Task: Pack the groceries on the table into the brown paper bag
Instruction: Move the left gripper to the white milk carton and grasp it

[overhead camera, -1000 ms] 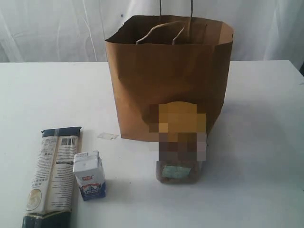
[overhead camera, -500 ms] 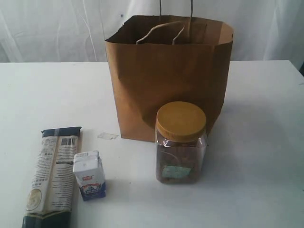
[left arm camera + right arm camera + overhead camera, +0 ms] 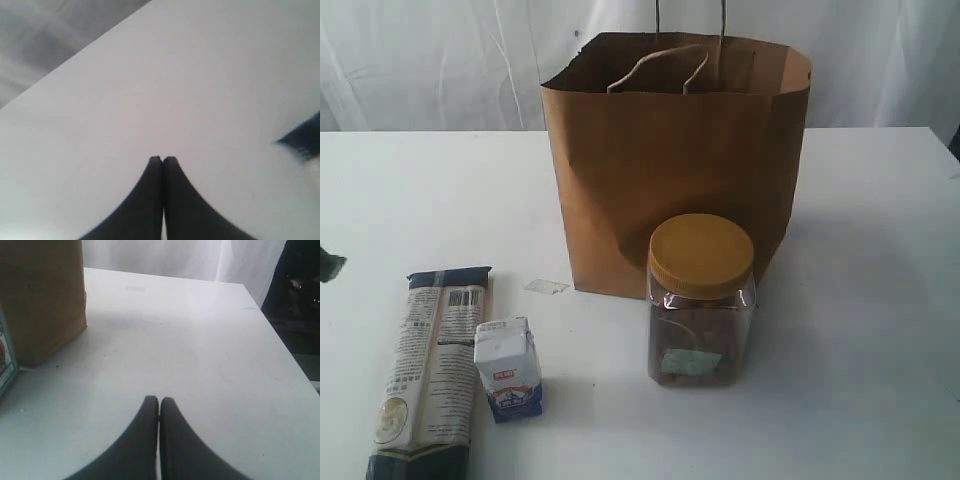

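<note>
The brown paper bag [image 3: 675, 160] stands open at the back middle of the white table [image 3: 870, 330]. In front of it stands a clear jar with a yellow lid [image 3: 700, 300]. At the front left lie a long dark-blue pasta packet [image 3: 432, 370] and, beside it, a small white carton [image 3: 508, 368] standing upright. My left gripper [image 3: 162, 159] is shut and empty over bare table, and its dark tip [image 3: 328, 265] shows at the far left edge. My right gripper [image 3: 159, 400] is shut and empty, to one side of the bag [image 3: 42, 295].
A small clear scrap [image 3: 547, 287] lies by the bag's front left corner. A white curtain [image 3: 430, 60] hangs behind the table. The packet's dark end [image 3: 302, 137] shows in the left wrist view, and the table's edge [image 3: 285, 347] with dark floor beyond in the right wrist view.
A dark tip of the left gripper has come into the exterior view at the far left edge. The groceries and the bag have not moved.
</note>
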`<state>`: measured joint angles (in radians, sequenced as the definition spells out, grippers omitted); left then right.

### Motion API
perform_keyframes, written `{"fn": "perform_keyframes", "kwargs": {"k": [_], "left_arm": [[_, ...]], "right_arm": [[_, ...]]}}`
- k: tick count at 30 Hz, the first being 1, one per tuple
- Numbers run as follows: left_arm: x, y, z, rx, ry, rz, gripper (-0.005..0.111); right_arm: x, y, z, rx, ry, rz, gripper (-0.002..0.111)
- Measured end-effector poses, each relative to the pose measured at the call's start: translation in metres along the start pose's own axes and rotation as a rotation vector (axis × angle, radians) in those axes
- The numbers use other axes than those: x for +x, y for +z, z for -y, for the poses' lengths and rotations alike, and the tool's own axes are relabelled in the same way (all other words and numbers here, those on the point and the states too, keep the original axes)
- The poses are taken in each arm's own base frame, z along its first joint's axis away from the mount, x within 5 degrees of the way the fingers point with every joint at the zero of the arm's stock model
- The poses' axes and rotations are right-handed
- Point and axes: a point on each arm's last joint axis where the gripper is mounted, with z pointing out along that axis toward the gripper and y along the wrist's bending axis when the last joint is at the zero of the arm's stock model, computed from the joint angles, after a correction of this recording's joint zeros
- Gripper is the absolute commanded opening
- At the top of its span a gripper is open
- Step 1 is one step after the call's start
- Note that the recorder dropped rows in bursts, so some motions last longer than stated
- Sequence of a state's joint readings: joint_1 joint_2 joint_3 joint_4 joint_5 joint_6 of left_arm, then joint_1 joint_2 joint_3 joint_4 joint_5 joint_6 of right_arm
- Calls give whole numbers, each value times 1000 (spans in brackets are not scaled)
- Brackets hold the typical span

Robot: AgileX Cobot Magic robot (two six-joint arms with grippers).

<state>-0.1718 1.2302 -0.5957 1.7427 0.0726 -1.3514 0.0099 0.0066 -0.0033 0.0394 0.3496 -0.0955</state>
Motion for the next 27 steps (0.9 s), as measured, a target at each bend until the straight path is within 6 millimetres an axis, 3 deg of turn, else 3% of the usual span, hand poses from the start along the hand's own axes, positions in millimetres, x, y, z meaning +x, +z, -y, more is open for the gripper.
{"fn": "perform_keyframes", "kwargs": {"k": [3,5,7,10,15,18,20,27], "left_arm": [[8,9,-9,-135,-37,-159,0],[7,10,-8,-83,-40,-266,0],[1,6,2,83,-8,-401,0],[-27,-11,17,479,36,-507,0],[-83,-41,36,962,14,-198,0],[-96,-51,43,1109,67,-3,3],[-95,-55,49,1175,172,104,13],[-66,-58,69,1305,499,361,66]], "right_arm": [[0,0,0,0,0,0,0],[1,0,0,0,0,-4,0],[1,0,0,0,0,-4,0],[1,0,0,-1,0,-6,0],[1,0,0,-1,0,-8,0],[1,0,0,-1,0,-8,0],[1,0,0,-1,0,-8,0],[1,0,0,-1,0,-8,0]]}}
